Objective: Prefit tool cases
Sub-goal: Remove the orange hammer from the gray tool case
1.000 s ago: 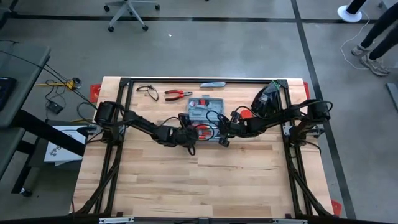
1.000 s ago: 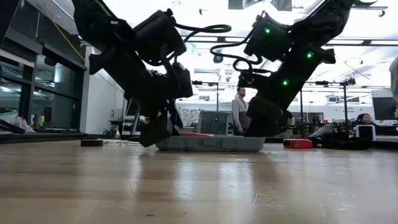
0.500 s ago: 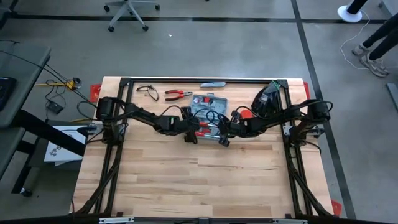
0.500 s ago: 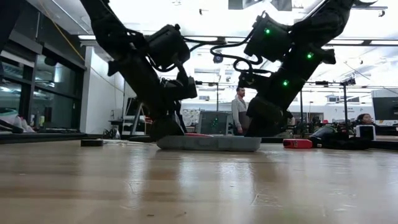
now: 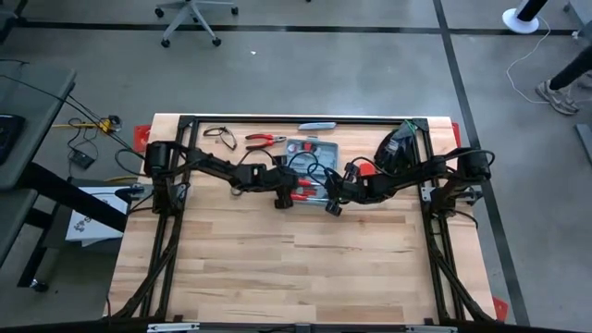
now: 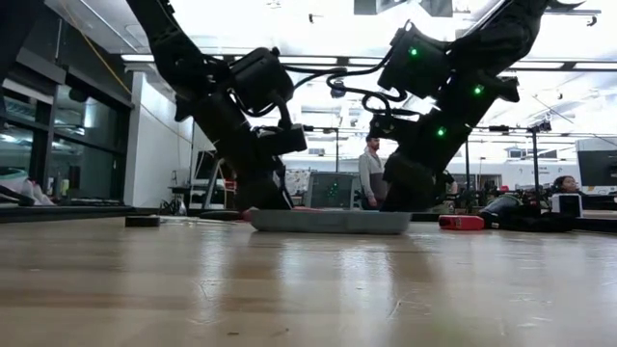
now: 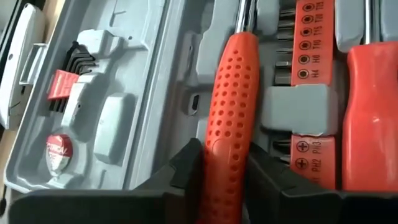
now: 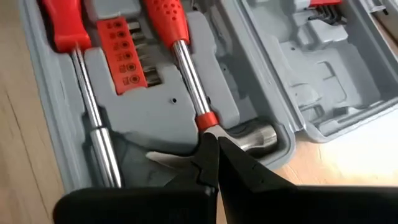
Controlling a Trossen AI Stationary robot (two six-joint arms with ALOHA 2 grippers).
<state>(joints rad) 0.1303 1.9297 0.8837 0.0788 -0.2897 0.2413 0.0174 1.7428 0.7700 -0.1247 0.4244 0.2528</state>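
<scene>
The open tool case [image 5: 309, 167] lies at the table's [image 5: 277, 268] far middle. My left gripper [image 7: 225, 180] reaches into the case's left side, fingers pinching the red hammer handle [image 7: 230, 118]. My right gripper [image 8: 211, 163], fingers pressed together, sits over the case's right end at the hammer head [image 8: 252, 135]

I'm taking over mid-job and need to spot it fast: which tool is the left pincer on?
Find the open grey case at the table's far middle, between the two arms. In its tray the left pincer straddles a red hammer handle. Unlike the smooth red screwdriver beside the bit strip, this handle is covered in small dimples.
</scene>
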